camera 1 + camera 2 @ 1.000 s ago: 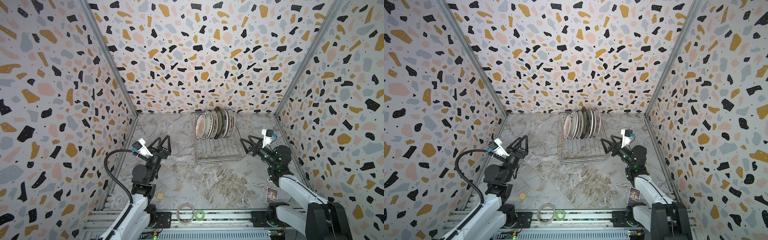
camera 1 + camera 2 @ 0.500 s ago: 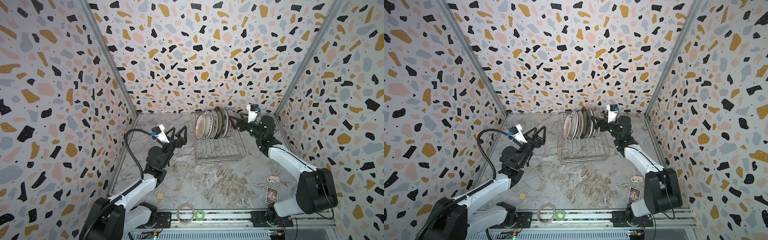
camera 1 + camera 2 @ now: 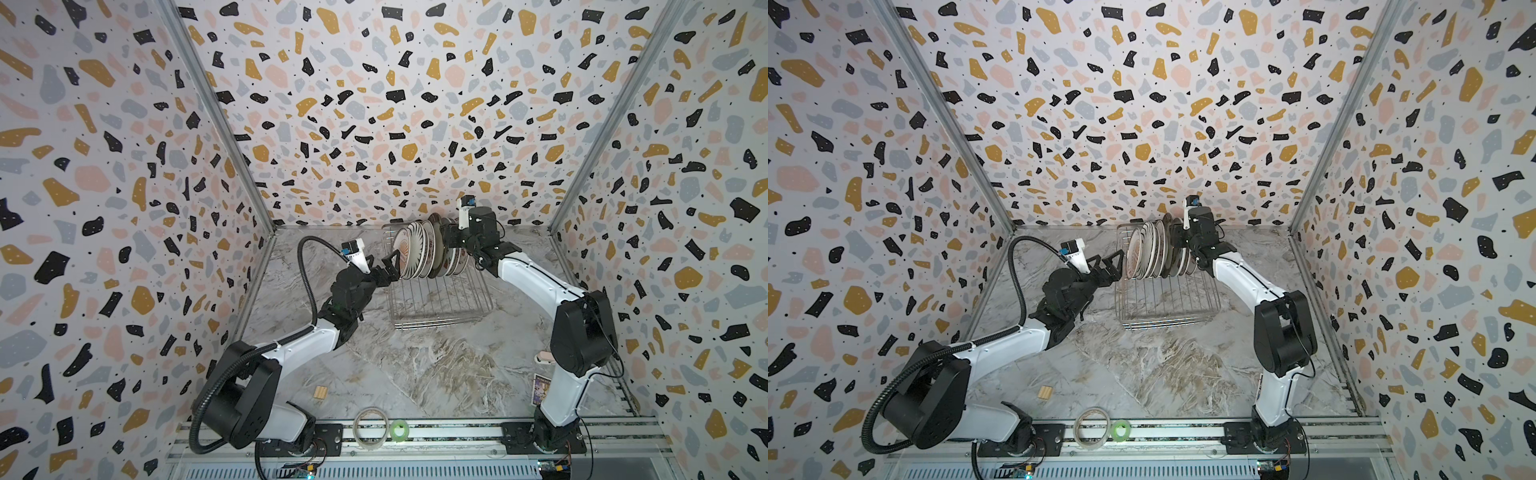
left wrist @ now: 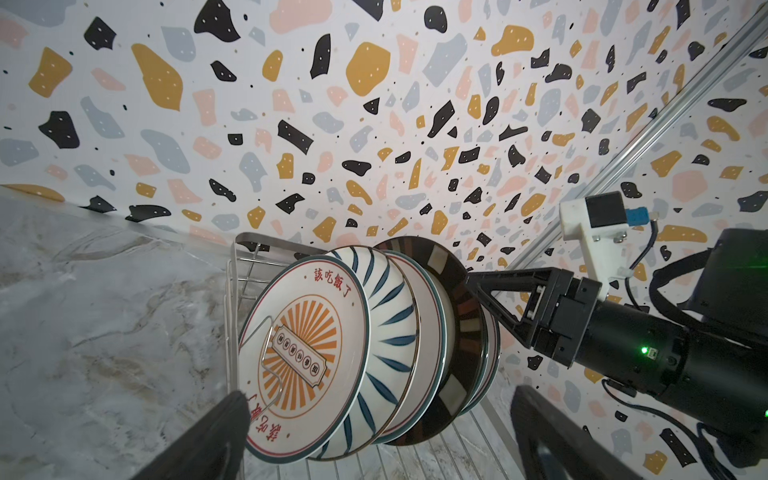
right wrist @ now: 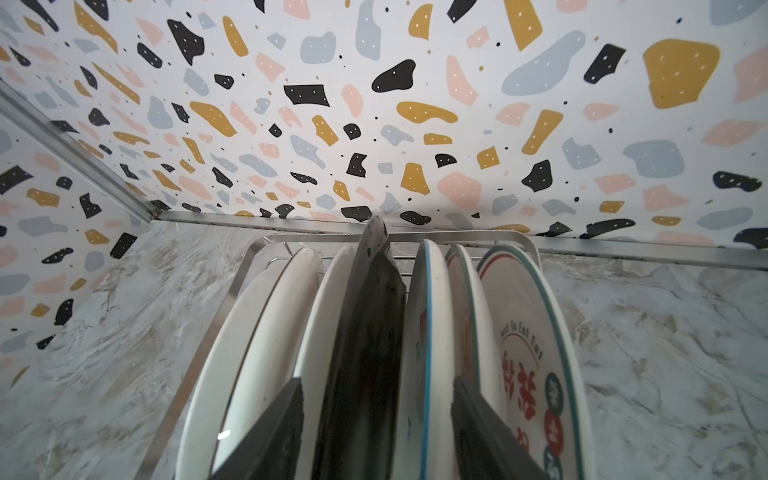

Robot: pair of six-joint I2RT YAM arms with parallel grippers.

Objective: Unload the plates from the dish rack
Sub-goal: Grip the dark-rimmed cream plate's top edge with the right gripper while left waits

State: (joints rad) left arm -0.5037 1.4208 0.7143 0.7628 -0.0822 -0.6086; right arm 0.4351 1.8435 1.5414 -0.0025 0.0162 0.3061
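The marble counter [image 3: 415, 374] is carrying everything. The dish rack [image 3: 440, 303] is sitting toward its back, close to the rear wall. The plates [image 3: 419, 253] are standing on edge in a tight row at the rack's far end, while the near end is showing only bare wire.

The left hand [image 3: 390, 268] is hovering just beside the rack's left side with its fingers spread wide and nothing between them. In the left wrist view it is facing the orange sunburst plate [image 4: 303, 353], which is fronting the row. A bent rack wire is crossing that plate's face.

The right hand [image 3: 451, 243] is reaching into the row from the opposite side. In the right wrist view its fingers [image 5: 270, 432] are standing partly apart, straddling a dark plate [image 5: 365, 324] and a blue-rimmed plate [image 5: 419, 332], with neighbouring plates crowding both sides. I cannot tell whether they are pressing on either plate.

At the counter's front edge, a clear tape roll [image 3: 370, 422] and a small green tape roll [image 3: 400, 429] are lying side by side. A wooden block [image 3: 321, 392] is lying just behind them, well apart from the rack. A printed card [image 3: 540, 388] is lying flat by the right arm's base.
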